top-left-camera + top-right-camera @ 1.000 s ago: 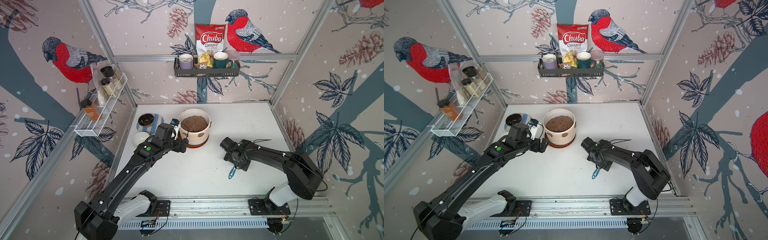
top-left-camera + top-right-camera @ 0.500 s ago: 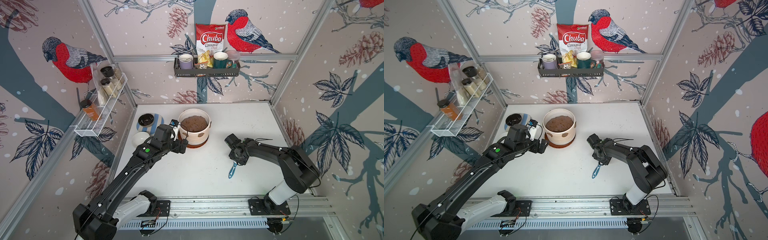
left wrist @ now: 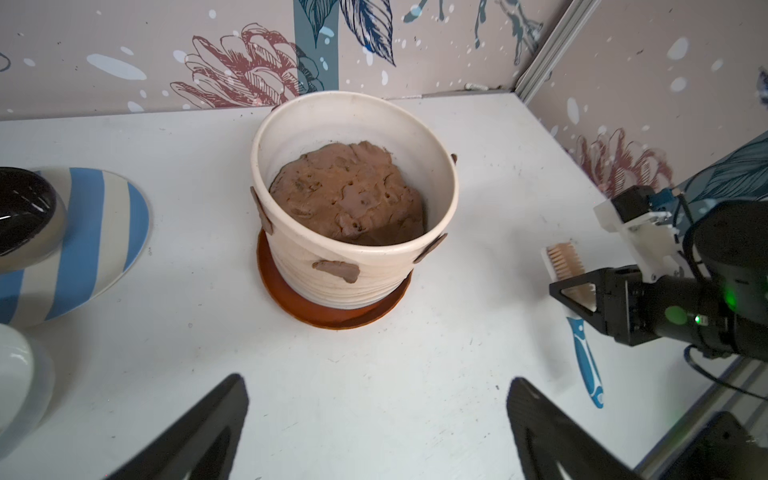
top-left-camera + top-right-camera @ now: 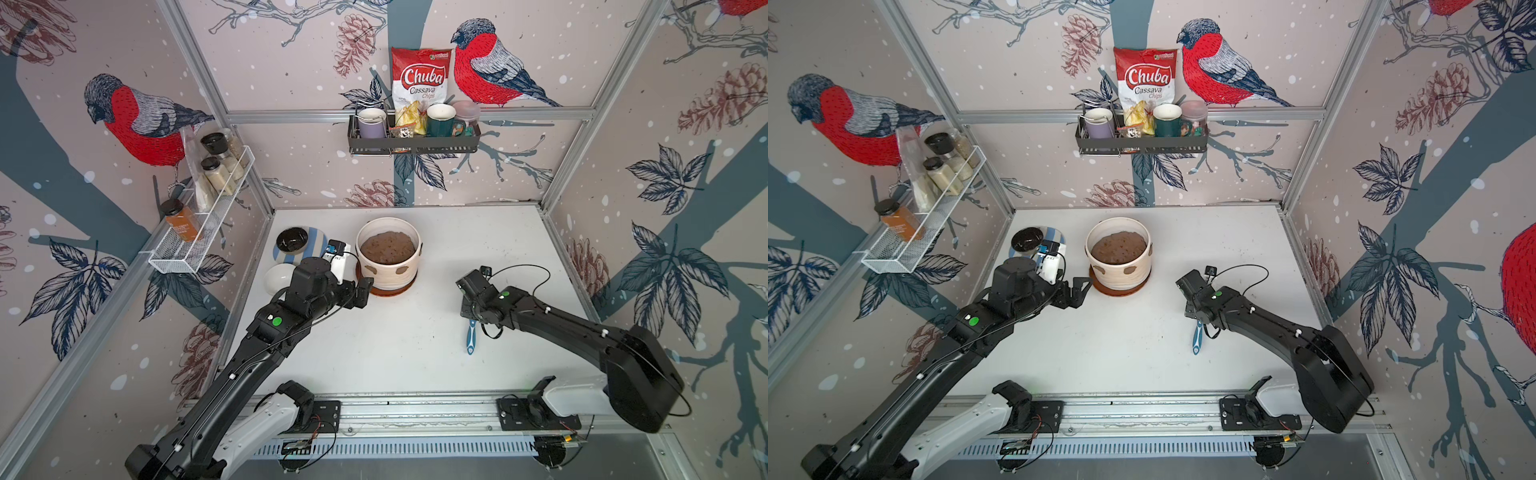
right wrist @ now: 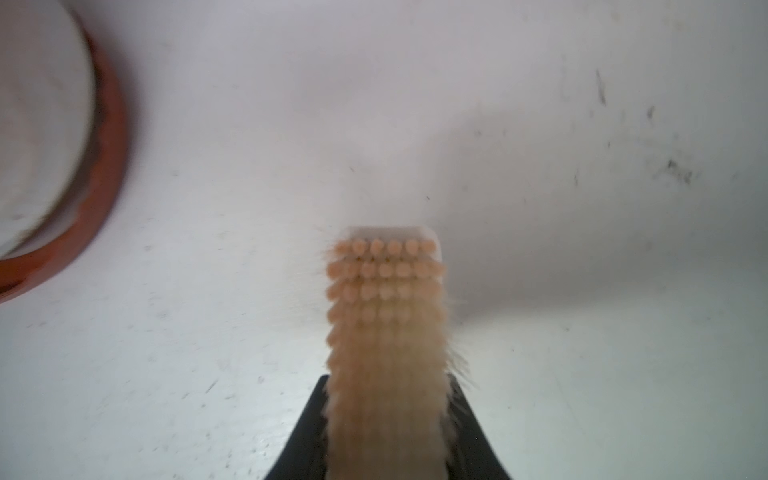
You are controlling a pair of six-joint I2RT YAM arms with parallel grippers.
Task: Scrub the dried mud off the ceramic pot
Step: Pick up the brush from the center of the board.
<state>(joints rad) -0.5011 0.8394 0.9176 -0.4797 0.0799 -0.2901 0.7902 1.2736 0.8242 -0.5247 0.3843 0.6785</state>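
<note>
The white table [image 4: 415, 357] sits in a little room with red birds painted on the walls. In both top views the ceramic pot [image 4: 388, 276] stands on its brown saucer [image 4: 390, 293] in the upper middle of the table, full of brown soil. Flat bits of dried mud [image 3: 336, 270] are stuck to its outside wall, so it looks like no scrubbing has been done yet. The change is on the right side. A second ago the right pincer [image 3: 575, 291] was spread open over the scrub brush [image 4: 471, 338]. Now its two fingers are pinching the brush by the sides of its bristled head, and the blue handle pokes out the back. I cannot tell if the brush has left the table. This likely means the robot has its tool and can bring it to the pot. In a top view the pot is up and to the left of the right pincer, well apart, with bare table between them. The left pincer [image 4: 365, 291] is spread wide and holds nothing. It waits near the saucer, at the lower left of the pot, not touching it.
</note>
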